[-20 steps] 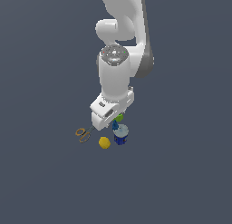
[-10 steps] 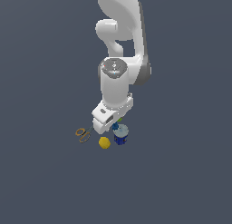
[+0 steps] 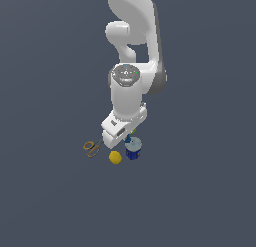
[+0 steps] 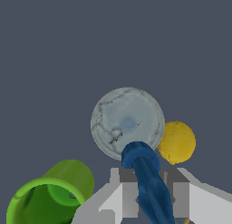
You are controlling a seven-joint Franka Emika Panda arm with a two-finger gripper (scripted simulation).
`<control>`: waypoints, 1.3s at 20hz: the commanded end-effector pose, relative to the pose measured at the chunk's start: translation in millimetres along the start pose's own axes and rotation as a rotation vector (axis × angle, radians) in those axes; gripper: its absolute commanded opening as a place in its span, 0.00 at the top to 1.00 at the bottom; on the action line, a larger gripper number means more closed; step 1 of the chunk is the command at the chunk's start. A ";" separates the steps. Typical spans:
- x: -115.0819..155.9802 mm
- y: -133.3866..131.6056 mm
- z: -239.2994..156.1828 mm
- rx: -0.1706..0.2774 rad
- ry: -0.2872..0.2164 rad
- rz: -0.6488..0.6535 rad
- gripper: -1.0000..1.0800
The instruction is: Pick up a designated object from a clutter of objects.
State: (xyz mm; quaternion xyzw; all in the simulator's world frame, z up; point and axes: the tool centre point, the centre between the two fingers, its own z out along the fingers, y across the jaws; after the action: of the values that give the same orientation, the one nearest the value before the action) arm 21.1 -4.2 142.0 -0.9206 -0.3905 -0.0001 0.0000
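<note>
The designated object (image 4: 146, 175), a narrow knobbly blue piece, stands between my gripper's (image 4: 152, 193) two grey fingers (image 4: 129, 191), which press against its sides. In the exterior view the gripper (image 3: 125, 137) is low over the clutter, and only a bit of the blue piece (image 3: 128, 139) shows under the hand. The blue can with a silvery lid (image 4: 128, 122) sits right beside the piece, with the yellow fruit (image 4: 176, 142) on its other side. A green cup (image 4: 50, 196) lies close to one finger. The orange-handled scissors (image 3: 91, 148) lie toward the exterior view's left.
In the exterior view the can (image 3: 133, 149) and yellow fruit (image 3: 115, 157) sit just in front of the hand. A sliver of the green cup (image 3: 134, 131) peeks out behind it. The dark grey floor (image 3: 200, 191) spreads all around the cluster.
The arm has come down toward the clutter, most of it between the first two frames; since then the hand has barely moved. The objects stay where they were.
</note>
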 end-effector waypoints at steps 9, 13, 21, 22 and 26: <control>-8.2 2.8 -17.2 0.000 0.000 0.000 1.00; -18.9 6.6 -39.6 0.000 0.000 0.000 1.00; -51.9 18.7 -109.5 0.001 0.002 -0.001 1.00; -56.9 20.6 -120.3 0.001 0.002 -0.001 1.00; -77.2 28.6 -163.8 0.002 0.002 -0.001 1.00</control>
State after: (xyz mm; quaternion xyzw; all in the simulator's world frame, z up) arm -8.3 -72.1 289.2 -0.9206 -0.3906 -0.0009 0.0010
